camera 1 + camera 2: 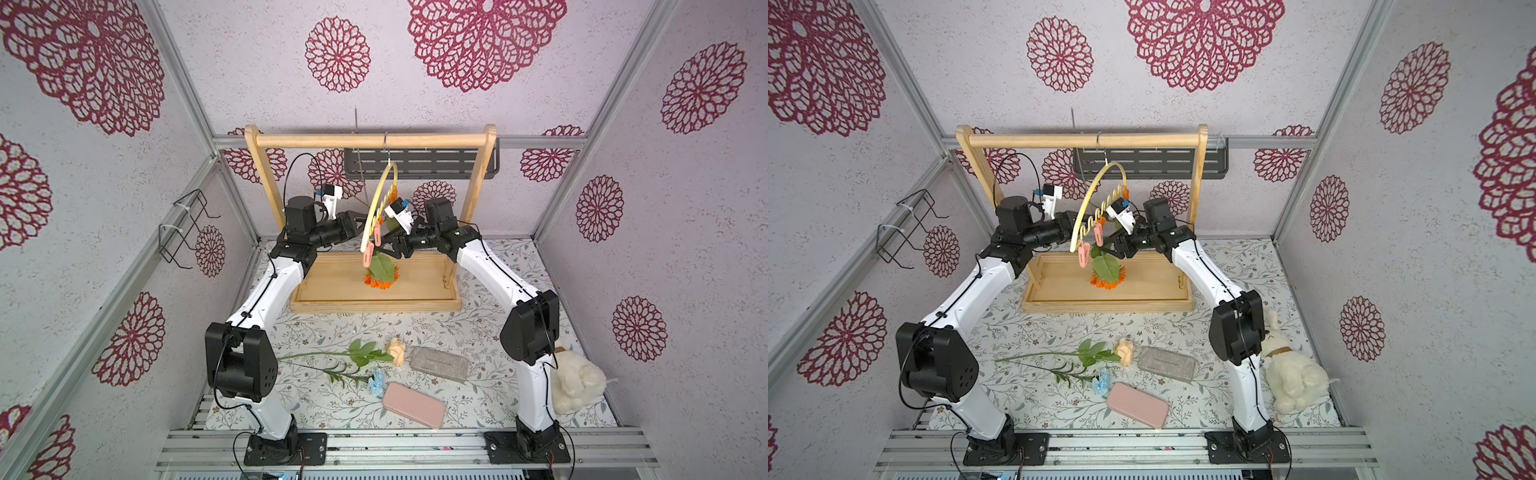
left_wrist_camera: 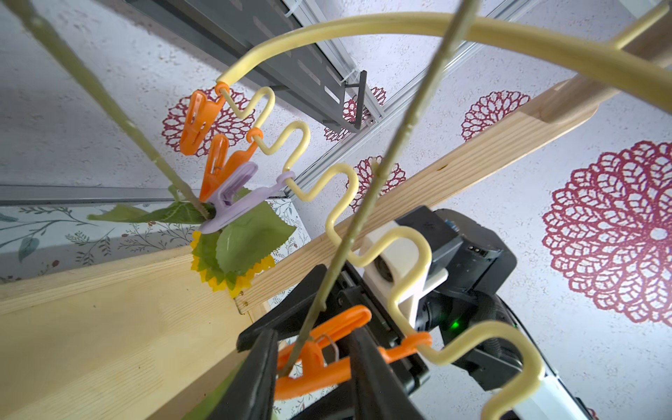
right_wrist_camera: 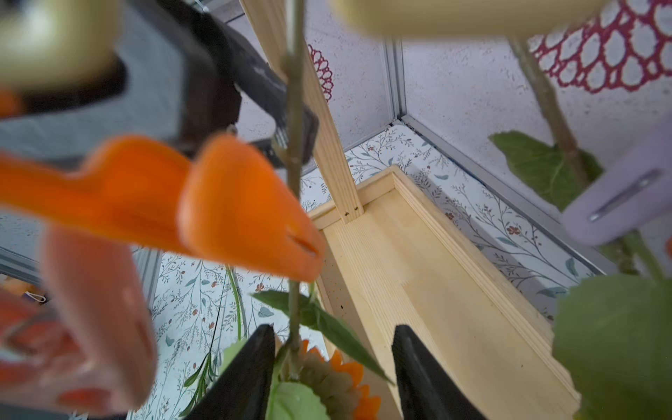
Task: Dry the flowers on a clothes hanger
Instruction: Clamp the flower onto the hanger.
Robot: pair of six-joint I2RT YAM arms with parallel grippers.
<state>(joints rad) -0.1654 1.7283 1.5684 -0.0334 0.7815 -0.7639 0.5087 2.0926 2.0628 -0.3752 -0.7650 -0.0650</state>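
Step in hand: pegging the second flower. The orange daisy [image 1: 379, 284] is hanging head down from an orange clip [image 2: 320, 367] on the clothes hanger [image 2: 345, 24], and both arms look to be letting go of it.
Left gripper [image 2: 312, 349]: flanking that clip's handles, jaws standing apart. The clip's mouth is biting the stem [image 3: 295, 182], so I judge it is not being squeezed. Whether a pad is touching the plastic I cannot tell.
Right gripper [image 3: 332, 331]: sitting lower on the same stem, just above the bloom. Its jaws are standing wide with the stem running free between them, nearer one finger.
Hanger: hanging by its hook from the top bar of the wooden rack [image 1: 316, 140], showing nearly edge-on in both top views.
Hung so far: the sunflower [image 2: 214, 282] is also dangling head down, its stem pinched in the lilac clip [image 2: 232, 207] further along the wavy bar.
Waiting: the rose [image 1: 395, 351] and the blue bloom [image 1: 377, 380] are lying close together on the patterned table [image 1: 457, 332] between the arm bases, well apart from the rack.
Progress: about halfway, judging by two of the four flowers hanging.
Next move: backing both grippers off cleanly, since the hanger is free to swing and a snagged finger could be tugging the stem out. Then comes reaching down for the rose, taking it by the stem — not the head.
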